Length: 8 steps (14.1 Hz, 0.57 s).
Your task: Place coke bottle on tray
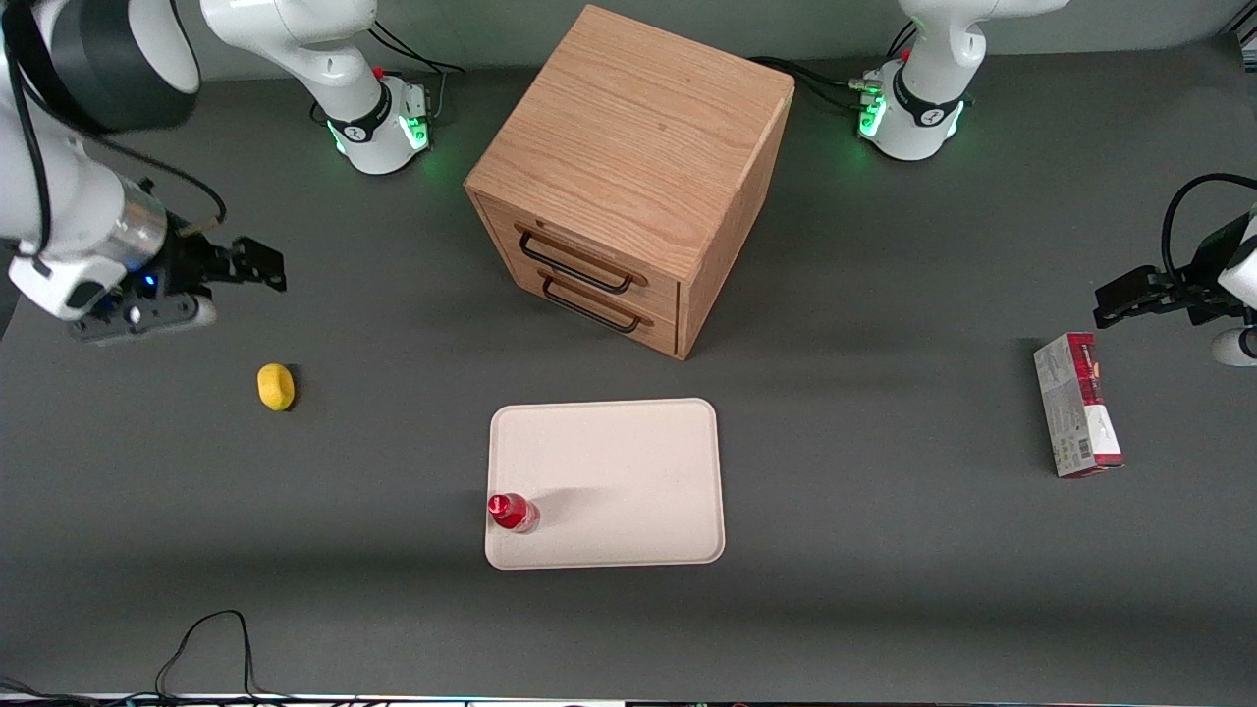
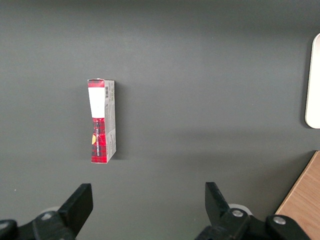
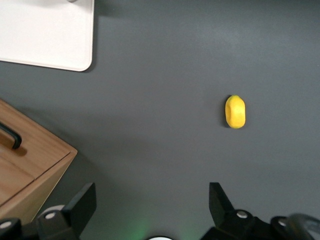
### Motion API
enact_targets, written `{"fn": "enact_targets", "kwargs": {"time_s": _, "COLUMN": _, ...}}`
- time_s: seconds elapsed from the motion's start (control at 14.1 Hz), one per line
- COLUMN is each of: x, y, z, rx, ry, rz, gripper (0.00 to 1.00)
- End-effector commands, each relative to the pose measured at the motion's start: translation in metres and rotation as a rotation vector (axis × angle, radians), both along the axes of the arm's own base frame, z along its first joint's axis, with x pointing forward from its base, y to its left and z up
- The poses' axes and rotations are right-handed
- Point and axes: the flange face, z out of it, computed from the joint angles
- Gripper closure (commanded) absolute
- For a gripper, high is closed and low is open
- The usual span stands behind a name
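1. A dark grey table (image 1: 884, 589) fills the scene, seen from the front and from above.
2. The tray (image 1: 628, 462), cream-beige with rounded corners and a low rim, lies flat near the middle of the table, closer to the front camera than the drawer cabinet.
3. The coke bottle (image 1: 513, 512) stands upright on the tray, in the tray corner that is nearest the front camera and toward the working arm's end. Its red cap and red label show clearly, and nothing is touching it.
4. The gripper (image 1: 263, 267) hangs above bare table at the working arm's end, well apart from the tray and the bottle. From its wrist camera the two black fingers (image 3: 80, 205) stand wide apart with nothing between them.
5. A small yellow lump (image 1: 276, 386) lies on the table near the gripper, a little closer to the front camera, between that end of the table and the tray.
6. An oak drawer cabinet (image 1: 628, 177) sits in the middle of the table, turned at an angle, with two dark handles (image 1: 579, 265) on its drawer fronts, both drawers closed.
7. A red-and-white carton (image 1: 1077, 404) lies flat toward the parked arm's end of the table, well apart from the tray.
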Motion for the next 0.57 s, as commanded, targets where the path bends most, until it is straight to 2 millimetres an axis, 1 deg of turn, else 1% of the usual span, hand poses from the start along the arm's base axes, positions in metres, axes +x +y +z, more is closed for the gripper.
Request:
{"fn": "enact_targets", "kwargs": {"time_s": 0.0, "x": -0.006, "y": 0.010, "z": 0.006, "rx": 0.011, "ry": -0.010, "rz": 0.046, "gripper": 0.00}}
{"fn": "enact_targets", "kwargs": {"time_s": 0.07, "x": -0.006, "y": 0.018, "z": 0.007, "rx": 0.010, "ry": -0.013, "rz": 0.063, "gripper": 0.00}}
{"fn": "enact_targets", "kwargs": {"time_s": 0.14, "x": -0.003, "y": 0.019, "z": 0.011, "rx": 0.012, "ry": -0.014, "rz": 0.054, "gripper": 0.00}}
{"fn": "enact_targets", "kwargs": {"time_s": 0.28, "x": -0.005, "y": 0.020, "z": 0.012, "rx": 0.011, "ry": 0.000, "rz": 0.054, "gripper": 0.00}}
{"fn": "enact_targets", "kwargs": {"time_s": 0.36, "x": -0.003, "y": 0.017, "z": 0.017, "rx": 0.014, "ry": -0.011, "rz": 0.048, "gripper": 0.00}}
{"fn": "enact_targets", "kwargs": {"time_s": 0.43, "x": -0.002, "y": 0.018, "z": 0.021, "rx": 0.015, "ry": -0.017, "rz": 0.048, "gripper": 0.00}}
{"fn": "enact_targets", "kwargs": {"time_s": 0.5, "x": -0.003, "y": 0.015, "z": 0.024, "rx": 0.013, "ry": -0.003, "rz": 0.043, "gripper": 0.00}}
